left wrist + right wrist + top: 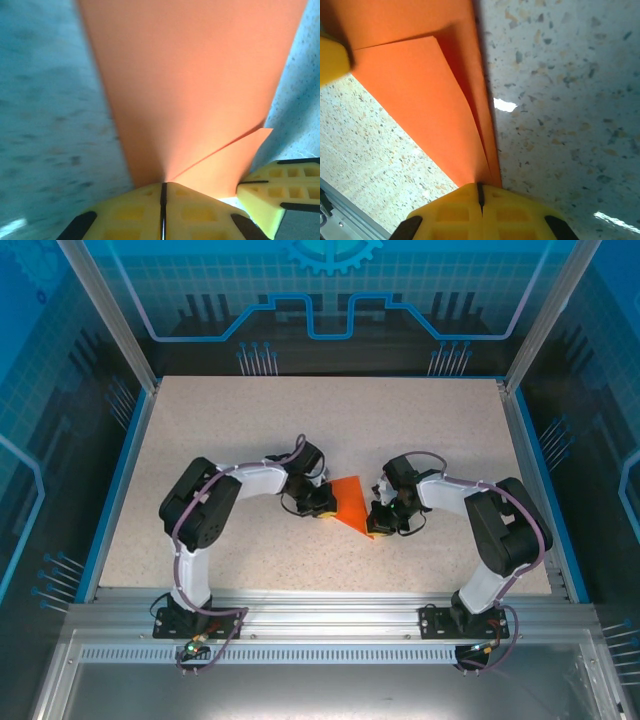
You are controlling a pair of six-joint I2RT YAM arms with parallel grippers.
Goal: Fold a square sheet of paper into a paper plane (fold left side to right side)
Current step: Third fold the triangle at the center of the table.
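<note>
Paper: orange paper [350, 502] folded into a tapering wedge, at the middle of the table [250, 420].
Left gripper [163, 189]: at the paper's edge.
Right gripper [480, 192]: pinched on the paper's point.
Wrist views: overlapping flap edges.
Overhead: partly hidden outline.

Robotics lab cell, you'll note: speckled desk [250, 420] boxed by aluminium frame posts [105, 310], clear panels printed with blue circuit graphics [330, 300] at 12 o'clock, left arm [200, 515] and right arm [500, 530] bolted to a slotted rail [320, 615] at 6 o'clock.
</note>
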